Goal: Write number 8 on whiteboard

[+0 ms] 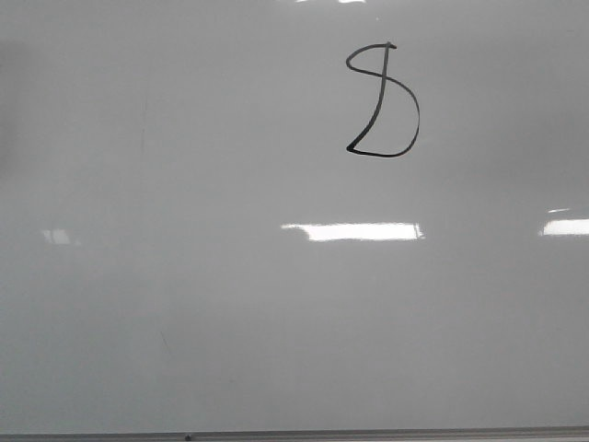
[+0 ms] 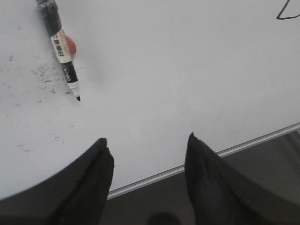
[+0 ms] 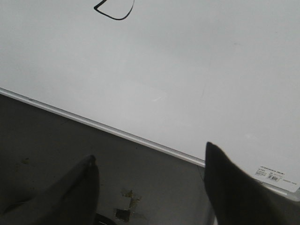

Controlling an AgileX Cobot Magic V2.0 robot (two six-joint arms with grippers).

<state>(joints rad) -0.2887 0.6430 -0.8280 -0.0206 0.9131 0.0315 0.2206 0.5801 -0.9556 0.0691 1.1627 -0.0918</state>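
**Figure drawn on the board, marker set down, both grippers empty**

A large glossy whiteboard (image 1: 184, 322) fills the front view, with bright rectangular light reflections across its middle. Toward the far edge, right of centre, sits the number 8 (image 1: 382, 101): a small black hand-drawn figure, lopsided, with a crossing stroke and a wide lower loop. It reads as much like an S as an 8.

In the left wrist view, an uncapped black marker (image 2: 62, 47) lies flat on the board, near a patch of faint dark specks. The left gripper (image 2: 147, 150) hangs above the board's metal edge with its fingers spread apart and nothing between them. The marker is well apart from it.

The right gripper (image 3: 150, 157) is likewise spread wide and empty, over the dark surface just off the board's edge.

The writing looks finished. Nothing appears left, unless the rough figure needs redrawing.
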